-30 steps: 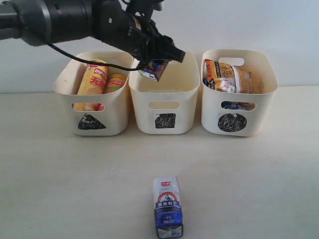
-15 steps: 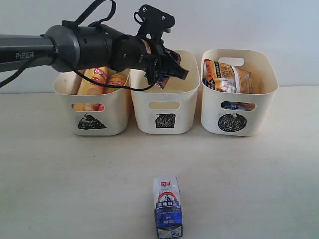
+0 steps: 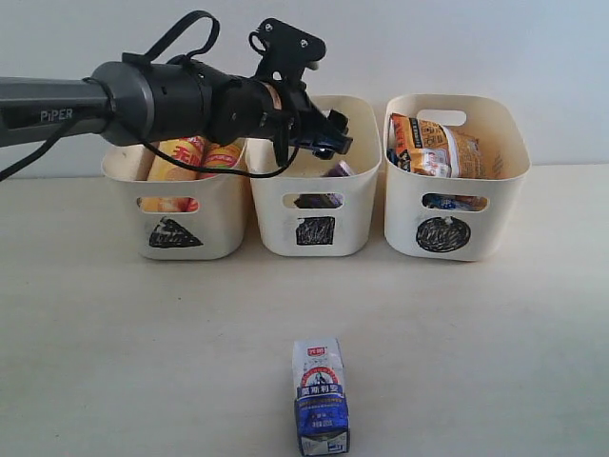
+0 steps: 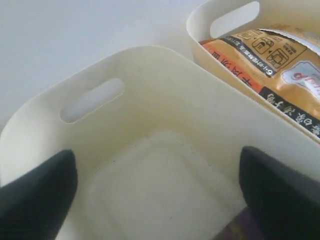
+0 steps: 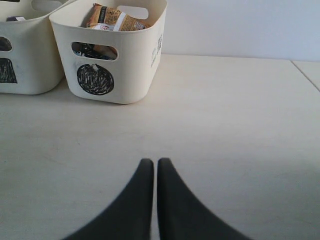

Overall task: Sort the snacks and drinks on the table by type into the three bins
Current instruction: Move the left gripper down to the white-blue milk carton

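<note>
— Two arms on this rig; how does the left one sit?
— The left arm [image 3: 152, 95] comes in from the left, close to level, and passes over the triangle bin [image 3: 214, 228]; its wrist tips down, so the left gripper [image 3: 325, 141] hangs above the rim of the square bin [image 3: 285, 228].
— Is it grasping anything?
— No; its fingers [image 4: 35, 195] stand wide apart with only the bin's bare floor between them; the hand is released.
— Where is the purple carton [image 3: 319, 201]?
— Inside the square bin, below the gripper and apart from it; it shows dark through the front handle hole.
— The other drink?
— The white and blue carton [image 3: 321, 397] lies flat on the table [image 3: 143, 362], well apart from the bins and in line with the square one.
— The right arm?
— Only the right gripper [image 5: 151, 162] shows, low over bare table; its fingers press together on nothing; the circle bin [image 3: 495, 219] lies well ahead of it.
— The snacks?
— The yellow tube [image 3: 177, 157] and the second tube [image 3: 222, 152] lean in the triangle bin; the orange bag [image 3: 442, 148] stands in the circle bin, with the blue bag [image 3: 447, 201] showing through its handle hole.
</note>
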